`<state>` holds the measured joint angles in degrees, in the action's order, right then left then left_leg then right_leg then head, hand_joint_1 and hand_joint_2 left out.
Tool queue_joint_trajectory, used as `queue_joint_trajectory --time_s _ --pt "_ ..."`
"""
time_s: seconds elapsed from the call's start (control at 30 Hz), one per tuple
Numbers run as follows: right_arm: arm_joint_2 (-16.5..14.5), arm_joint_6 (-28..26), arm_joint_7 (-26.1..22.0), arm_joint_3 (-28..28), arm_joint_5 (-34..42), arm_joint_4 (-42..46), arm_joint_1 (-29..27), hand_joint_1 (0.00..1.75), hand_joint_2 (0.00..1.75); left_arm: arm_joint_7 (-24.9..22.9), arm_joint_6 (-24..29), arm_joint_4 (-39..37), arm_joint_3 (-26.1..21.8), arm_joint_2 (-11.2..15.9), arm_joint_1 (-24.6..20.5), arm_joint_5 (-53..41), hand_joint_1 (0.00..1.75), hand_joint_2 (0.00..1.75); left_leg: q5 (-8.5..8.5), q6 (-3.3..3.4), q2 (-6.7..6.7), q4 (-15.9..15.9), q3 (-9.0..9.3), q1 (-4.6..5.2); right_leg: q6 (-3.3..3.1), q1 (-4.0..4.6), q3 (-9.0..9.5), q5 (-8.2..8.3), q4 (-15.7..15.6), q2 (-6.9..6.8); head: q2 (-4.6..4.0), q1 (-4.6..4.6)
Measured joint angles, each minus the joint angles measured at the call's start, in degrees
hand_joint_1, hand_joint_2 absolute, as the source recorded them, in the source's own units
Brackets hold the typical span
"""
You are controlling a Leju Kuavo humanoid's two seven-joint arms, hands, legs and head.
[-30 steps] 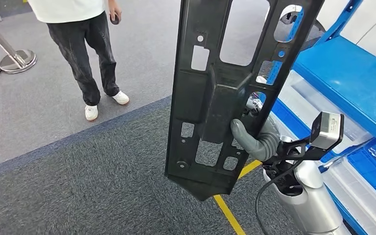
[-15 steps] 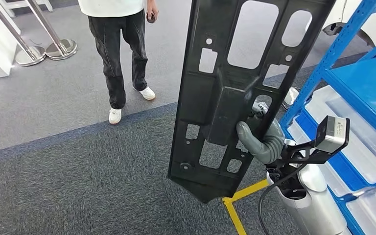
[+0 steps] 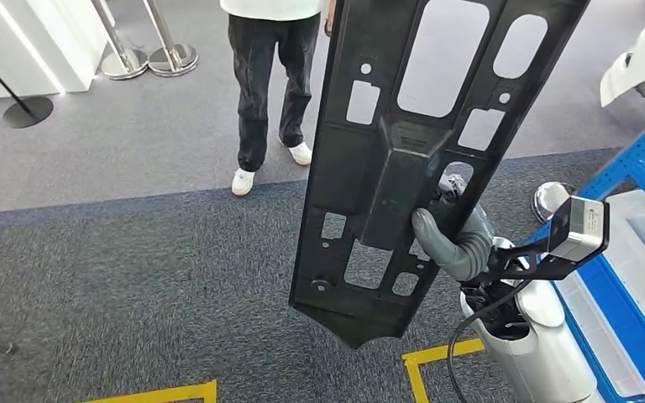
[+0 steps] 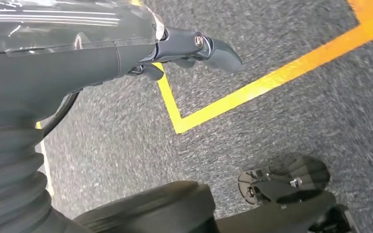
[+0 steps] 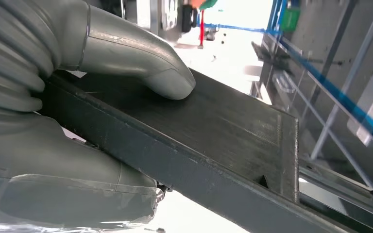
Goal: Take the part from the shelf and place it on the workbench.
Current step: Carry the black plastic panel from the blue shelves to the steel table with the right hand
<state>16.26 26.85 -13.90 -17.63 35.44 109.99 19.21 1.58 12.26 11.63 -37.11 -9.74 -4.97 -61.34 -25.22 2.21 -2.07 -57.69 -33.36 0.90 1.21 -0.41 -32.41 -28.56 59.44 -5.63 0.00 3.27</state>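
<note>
Part (image 3: pixel 403 159) off shelf (image 3: pixel 638 180), clamped in right hand (image 3: pixel 458 243). Left hand (image 4: pixel 194 46) empty, fingers apart. Remaining: placement on tabletop.

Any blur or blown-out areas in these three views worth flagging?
Head view: sharp, evenly lit, the black part in the right hand crisp. Left wrist view: dark parts in the near foreground soft, the left fingers fairly crisp. Right wrist view: background behind the shelf frame overexposed to white; thumb on the part in focus.
</note>
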Motion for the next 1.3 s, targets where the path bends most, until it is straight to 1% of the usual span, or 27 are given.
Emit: queue_joint_trajectory --time_s 0.07,0.1,0.13,0.17,0.2,0.23,0.3,0.37,0.43,0.47,0.53,0.6,0.67,0.7,0.73,0.77,0.8,0.87,0.9,0.97,1.03,1.1,1.13,1.17,1.2,1.23,1.3 --pt "0.04 -0.01 -0.08 0.32 -0.13 -0.07 -0.13 1.75 1.75 0.07 -0.23 0.0 0.02 -0.07 -0.12 -0.22 0.0 1.75 0.34 0.5 1.37 0.39 0.18 -0.25 0.3 -0.31 -2.47 -3.17 5.59 3.72 0.0 -0.01" --pt "0.07 0.02 -0.19 0.49 -0.28 -0.15 -0.35 1.75 1.75 0.08 -0.38 0.0 0.03 -0.08 -0.2 -0.36 0.0 1.75 0.39 0.63 2.05 0.38 0.14 -0.27 0.35 -0.34 -4.49 -4.96 9.68 4.86 0.0 -0.01" --pt "0.11 0.06 -0.3 0.63 -0.48 -0.24 -0.64 1.75 1.75 0.1 -0.49 0.0 0.03 -0.09 -0.26 -0.45 0.0 1.75 0.41 0.69 2.8 0.32 0.11 -0.27 0.42 -0.36 -6.33 -6.08 13.19 5.28 0.0 -0.01" --pt "0.15 0.13 -0.41 0.74 -0.69 -0.34 -0.95 1.75 1.75 0.11 -0.6 0.0 0.04 -0.1 -0.32 -0.51 0.0 1.75 0.41 0.7 3.6 0.24 0.09 -0.27 0.48 -0.39 -7.49 -6.19 15.13 5.42 0.0 -0.01" --pt "0.15 0.21 -0.53 0.84 -0.81 -0.41 -1.18 1.75 1.75 0.12 -0.7 0.0 0.05 -0.1 -0.4 -0.53 0.0 1.75 0.39 0.66 4.45 0.09 0.09 -0.3 0.5 -0.46 -7.6 -5.14 14.82 5.49 0.0 -0.01" --pt "0.15 0.32 -0.63 0.96 -0.91 -0.43 -1.3 1.75 1.75 0.11 -0.8 0.0 0.05 -0.11 -0.48 -0.54 0.0 1.75 0.32 0.55 5.28 -0.11 0.13 -0.34 0.52 -0.58 -6.56 -3.08 12.15 5.73 0.0 -0.01" --pt "0.17 0.56 -0.75 1.3 -0.99 -0.45 -1.32 1.75 1.75 0.07 -0.93 0.0 0.07 -0.17 -0.7 -0.54 0.0 1.75 0.02 0.1 6.79 -0.77 -0.06 -0.39 0.59 -0.95 -3.15 0.83 4.21 7.8 0.0 -0.01" --pt "0.26 0.79 -0.83 1.66 -1.01 -0.48 -1.34 1.75 1.75 0.04 -0.98 0.0 0.07 -0.21 -0.9 -0.52 0.0 1.75 -0.1 -0.51 7.98 -1.28 -0.63 -0.45 0.5 -1.14 -1.48 1.98 0.1 9.58 0.0 -0.01" --pt "0.37 0.93 -0.88 1.84 -1.0 -0.49 -1.34 1.75 1.75 0.03 -1.0 0.0 0.06 -0.2 -0.97 -0.51 0.0 1.75 0.1 -1.14 9.12 -1.26 -1.11 -0.59 0.0 -1.03 -1.47 1.9 -0.19 8.95 0.0 -0.01" --pt "0.4 0.97 -0.9 1.88 -0.99 -0.48 -1.3 1.75 1.75 0.01 -0.98 0.0 0.06 -0.19 -0.96 -0.53 0.0 1.75 -0.01 -1.42 8.87 -1.42 -1.25 -0.6 -0.35 -1.02 -1.34 1.97 -0.4 8.3 0.0 -0.01" --pt "0.41 1.06 -1.0 1.99 -0.99 -0.44 -1.3 1.75 1.75 -0.1 -0.95 0.0 0.06 -0.15 -0.97 -0.57 0.0 1.75 -1.74 -2.01 6.27 -4.0 -2.36 -0.48 -1.13 -1.03 -0.95 2.06 -0.89 6.89 0.0 0.0" --pt "0.44 1.26 -1.09 2.2 -0.99 -0.42 -1.47 1.75 1.75 -0.19 -0.91 0.0 0.06 -0.14 -1.16 -0.58 0.0 1.75 -5.43 -2.48 3.25 -10.9 -5.43 -0.6 -1.63 -0.7 -0.74 1.97 -1.04 5.36 0.0 0.0" --pt "0.48 1.55 -1.1 2.4 -0.99 -0.42 -1.72 1.75 1.75 -0.19 -0.89 0.0 0.06 -0.14 -1.48 -0.59 0.0 1.75 -7.71 -2.73 2.49 -17.08 -8.22 -0.84 -1.79 -0.42 -0.7 1.83 -1.02 3.69 0.0 0.0" --pt "0.48 1.69 -1.1 2.45 -0.99 -0.42 -1.82 1.75 1.75 -0.23 -0.89 0.0 0.06 -0.14 -1.54 -0.62 0.0 1.75 -7.33 -2.73 2.37 -17.43 -8.24 -0.91 -1.81 -0.33 -0.65 1.75 -1.01 2.9 0.0 0.01" --pt "0.48 1.81 -1.1 2.49 -0.99 -0.42 -1.88 1.75 1.75 -0.3 -0.89 0.0 0.06 -0.14 -1.5 -0.64 0.0 1.75 -5.94 -2.63 2.19 -15.42 -7.07 -0.94 -1.79 -0.26 -0.53 1.65 -1.01 2.21 0.0 0.01" --pt "0.48 1.9 -1.1 2.55 -0.99 -0.42 -1.89 1.75 1.75 -0.37 -0.87 0.0 0.06 -0.13 -1.38 -0.67 0.0 1.75 -3.94 -2.41 1.62 -11.59 -4.96 -0.9 -1.73 -0.21 -0.32 1.53 -1.01 1.59 0.0 0.01" --pt "0.48 1.93 -1.11 2.62 -0.99 -0.41 -1.89 1.75 1.75 -0.49 -0.84 0.0 0.06 -0.09 -1.18 -0.7 0.0 1.75 -2.44 -2.11 0.35 -7.43 -2.73 -0.64 -1.61 -0.12 -0.11 1.39 -1.01 1.03 0.0 0.01" --pt "0.49 1.98 -1.08 2.83 -0.99 -0.4 -1.88 1.75 1.75 -0.61 -0.78 0.0 0.05 -0.01 -0.82 -0.69 0.0 1.75 -1.01 -1.34 -1.71 -1.8 0.02 0.04 -1.2 0.09 0.05 1.2 -0.99 -0.04 0.0 0.01" --pt "0.5 2.02 -1.03 2.91 -0.99 -0.41 -1.87 1.75 1.75 -0.64 -0.75 0.0 0.05 0.02 -0.63 -0.67 0.0 1.75 -1.17 -1.02 -2.04 -1.02 0.21 0.37 -0.96 0.16 0.05 1.17 -1.0 -0.62 0.0 0.0" --pt "0.5 2.1 -0.91 2.98 -0.99 -0.39 -1.79 1.75 1.75 -0.58 -0.68 0.0 0.04 0.02 -0.38 -0.63 0.0 1.75 -0.81 -0.42 -0.77 -0.43 0.14 0.31 -0.42 0.1 0.19 1.0 -1.02 -1.46 0.0 0.01" --pt "0.53 2.29 -0.88 3.06 -0.99 -0.31 -1.71 1.75 1.75 -0.5 -0.55 0.0 0.04 -0.03 -0.32 -0.63 0.0 1.75 -0.3 0.17 0.63 0.29 0.52 -0.09 0.04 -0.16 -0.43 -0.54 0.98 0.91 0.0 0.0" --pt "0.64 2.51 -0.87 3.2 -0.99 -0.27 -1.87 1.75 1.75 -0.47 -0.48 0.0 0.05 -0.12 -0.34 -0.67 0.0 1.75 -0.05 0.54 1.93 0.58 0.72 -0.3 0.3 -0.37 -3.46 -3.89 7.39 4.39 0.0 -0.01" --pt "0.71 2.6 -0.88 3.27 -0.99 -0.27 -2.09 1.75 1.75 -0.47 -0.48 0.0 0.05 -0.17 -0.33 -0.68 0.0 1.75 -0.03 0.6 2.63 0.54 0.68 -0.31 0.39 -0.38 -5.51 -5.43 11.35 5.1 0.0 -0.01" --pt "0.75 2.64 -0.86 3.31 -1.01 -0.28 -2.34 1.75 1.75 -0.46 -0.48 0.0 0.06 -0.22 -0.32 -0.7 0.0 1.75 -0.04 0.62 3.4 0.48 0.66 -0.33 0.5 -0.41 -7.13 -6.11 14.22 5.34 0.0 -0.01" --pt "0.79 2.69 -0.85 3.33 -1.01 -0.28 -2.54 1.75 1.75 -0.46 -0.48 0.0 0.06 -0.28 -0.32 -0.71 0.0 1.75 -0.07 0.58 4.24 0.36 0.66 -0.36 0.58 -0.47 -7.86 -5.64 15.14 5.41 0.0 -0.01" --pt "0.83 2.74 -0.85 3.37 -1.02 -0.27 -2.67 1.75 1.75 -0.45 -0.48 0.0 0.06 -0.34 -0.34 -0.71 0.0 1.75 -0.15 0.47 5.11 0.15 0.7 -0.44 0.66 -0.58 -7.42 -4.03 13.67 5.52 0.0 -0.01" --pt "0.9 2.76 -0.87 3.46 -1.11 -0.26 -2.76 1.75 1.75 -0.48 -0.48 0.0 0.07 -0.48 -0.42 -0.74 0.0 1.75 -0.52 0.03 6.71 -0.49 0.71 -0.68 0.88 -1.03 -4.19 0.19 6.29 6.98 0.0 -0.01"
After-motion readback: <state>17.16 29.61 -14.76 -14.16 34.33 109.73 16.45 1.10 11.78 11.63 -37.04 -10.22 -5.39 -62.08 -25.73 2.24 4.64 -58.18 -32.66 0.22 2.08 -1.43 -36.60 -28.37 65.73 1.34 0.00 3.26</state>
